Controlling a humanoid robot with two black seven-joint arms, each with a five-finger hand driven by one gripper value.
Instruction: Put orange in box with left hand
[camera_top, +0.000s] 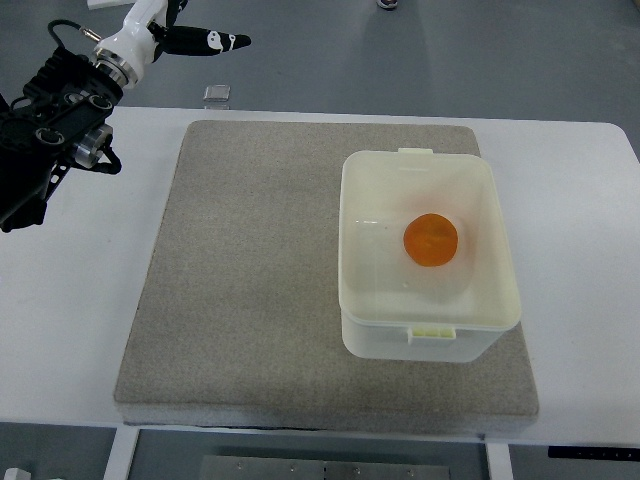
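Orange sits in box on mat — left hand (fingers extended) empty, well apart.

The orange lies inside the white box (on a grey mat). The left hand hangs raised at the table's far-left corner, holding nothing.
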